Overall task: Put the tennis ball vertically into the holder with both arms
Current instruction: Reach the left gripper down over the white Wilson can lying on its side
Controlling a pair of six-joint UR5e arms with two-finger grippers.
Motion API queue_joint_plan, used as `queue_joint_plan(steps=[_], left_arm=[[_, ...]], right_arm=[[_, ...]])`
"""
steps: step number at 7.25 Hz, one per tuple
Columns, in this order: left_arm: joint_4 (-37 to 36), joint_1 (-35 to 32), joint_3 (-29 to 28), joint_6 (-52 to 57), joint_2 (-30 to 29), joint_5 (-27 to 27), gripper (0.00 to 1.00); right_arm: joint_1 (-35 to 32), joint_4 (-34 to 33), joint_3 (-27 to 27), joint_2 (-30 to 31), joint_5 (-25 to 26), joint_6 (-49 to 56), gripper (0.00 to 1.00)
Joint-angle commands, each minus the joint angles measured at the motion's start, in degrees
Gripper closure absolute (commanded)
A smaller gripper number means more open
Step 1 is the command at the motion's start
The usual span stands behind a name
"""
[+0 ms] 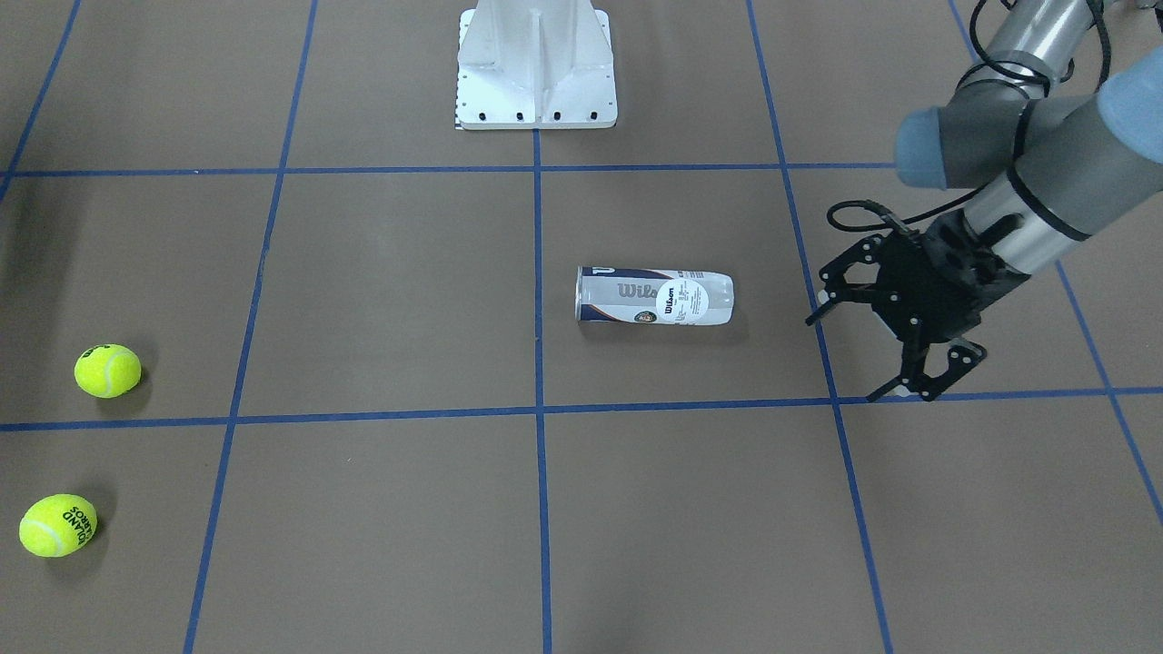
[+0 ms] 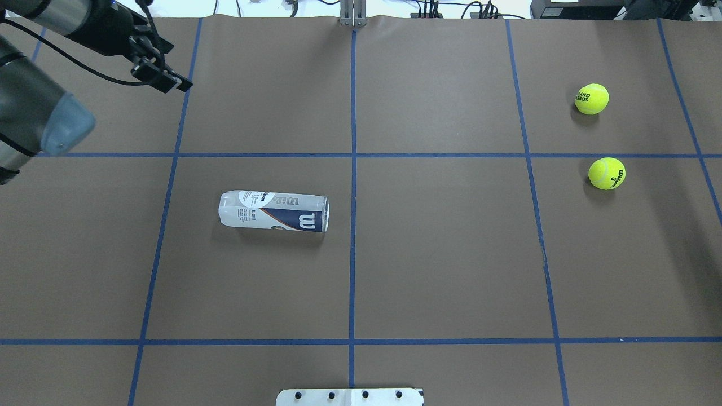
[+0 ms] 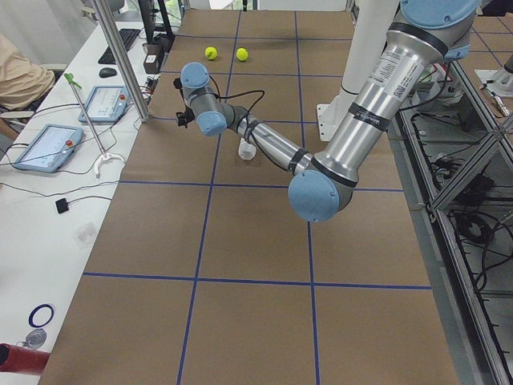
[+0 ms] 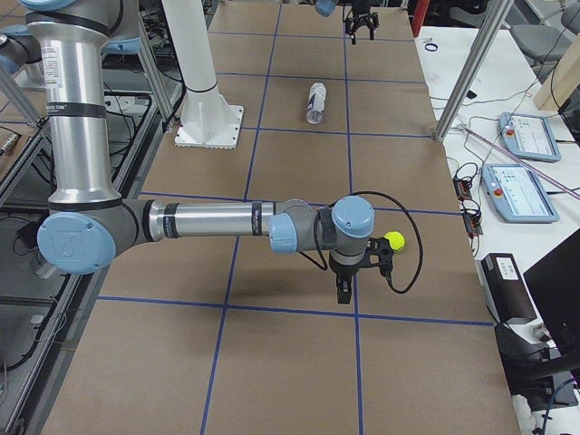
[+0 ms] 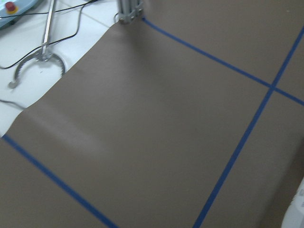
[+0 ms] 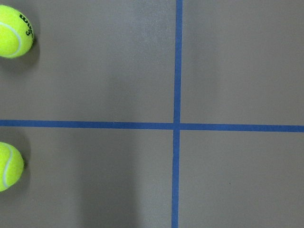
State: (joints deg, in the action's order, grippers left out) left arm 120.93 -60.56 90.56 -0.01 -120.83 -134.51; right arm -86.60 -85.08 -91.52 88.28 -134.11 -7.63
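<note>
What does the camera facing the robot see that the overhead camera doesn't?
Only the front-facing view shows the black jaws of the left arm spread wide open, and the white base rising tall. Only the overhead view shows cables and a metal post past the table's far edge. Both show the Wilson tennis-ball can lying on its side, two tennis balls far from it, and blue tape lines.

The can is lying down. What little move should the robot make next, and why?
Probably slide the open left hand toward the can: it lies on its side, apart from the hand, and must stand upright before a ball goes in.
</note>
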Motion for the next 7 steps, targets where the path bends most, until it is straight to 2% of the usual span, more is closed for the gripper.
queue_joint_plan(steps=[1, 2, 3, 5, 6, 7], left_arm=[[0.01, 6.21, 0.49, 0.71, -3.97, 0.03, 0.0], [0.01, 11.64, 0.93, 1.93, -4.33, 0.12, 0.0], [0.01, 15.09, 0.93, 2.81, -5.37, 2.73, 0.0], [0.1, 22.55, 0.85, 6.41, -4.86, 12.64, 0.0], [0.1, 24.25, 0.85, 9.03, -4.77, 15.13, 0.0], [0.1, 24.35, 0.59, 11.23, -4.42, 15.15, 0.0]], right_arm=[[0.03, 0.0, -0.06, 0.05, -0.1, -0.01, 0.0], [-0.06, -0.09, -0.06, 0.05, -0.1, 0.07, 0.0], [-0.06, 0.0, -0.06, 0.14, -0.1, -0.01, 0.0], [0.03, -0.09, -0.06, 0.23, -0.27, -0.01, 0.0], [-0.06, -0.09, -0.06, 0.31, -0.36, -0.01, 0.0], [-0.06, -0.09, -0.06, 0.32, -0.45, -0.01, 0.0]])
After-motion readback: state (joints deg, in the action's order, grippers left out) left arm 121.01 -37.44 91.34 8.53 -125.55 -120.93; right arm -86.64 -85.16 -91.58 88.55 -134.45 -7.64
